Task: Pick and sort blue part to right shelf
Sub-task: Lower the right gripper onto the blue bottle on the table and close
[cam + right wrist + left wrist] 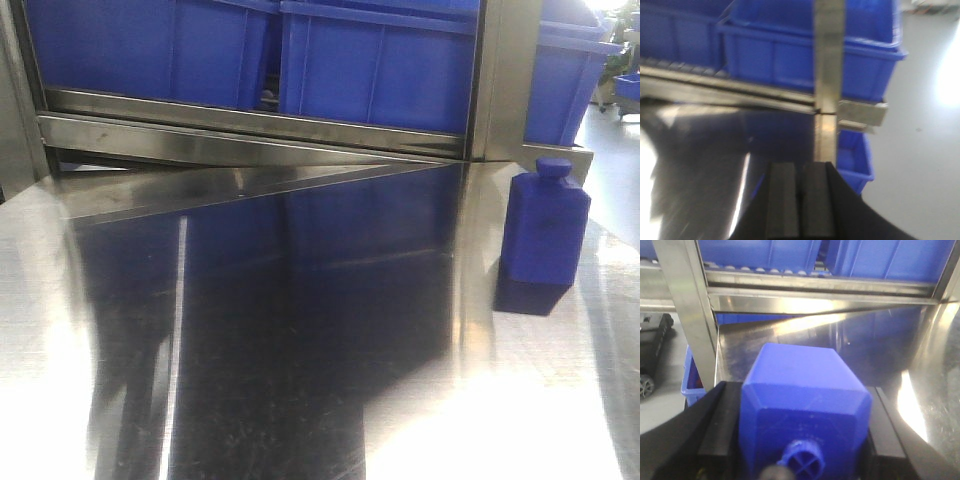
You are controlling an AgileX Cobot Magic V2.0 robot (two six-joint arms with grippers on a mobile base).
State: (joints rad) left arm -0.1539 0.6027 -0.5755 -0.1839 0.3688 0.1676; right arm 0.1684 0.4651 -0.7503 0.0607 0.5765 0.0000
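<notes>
Left claw (799, 392): it was seen closed on a small solid-blue bottle-shaped plastic block, the gripped blue part (805, 407). Black pads (722, 425) were pressed against its two flat sides, and the stubby cap was turned toward the wrist.
Right claw (801, 172): it was seen empty, its two pads (782, 200) lying together with only a seam between them, pointed at the shelf's upright post (829, 75).
Second block: a standing blue part (545, 235) of the same shape was seen upright on the reflective stainless-steel surface (300, 360). It was at the far right, just beside that post.
Right shelf (250, 132): it was seen as a stainless-steel rack with a flat front rail along the far edge of the surface, and large blue plastic bins (380, 60) were set above the rail.
Slipping: the gripped blue part was held only by its smooth sides. A quick swing to the right was judged likely to let it twist or slide out.
Collision: the rail and the bin walls were seen just beyond the gripped blue part. They could be struck on a low approach, and the block knocked loose.
Toppling: the standing blue part was judged to lie in the path toward the right side, so it could be tipped by a passing arm.
Crossing: were the left arm carried rightward, the right arm might be met there.
</notes>
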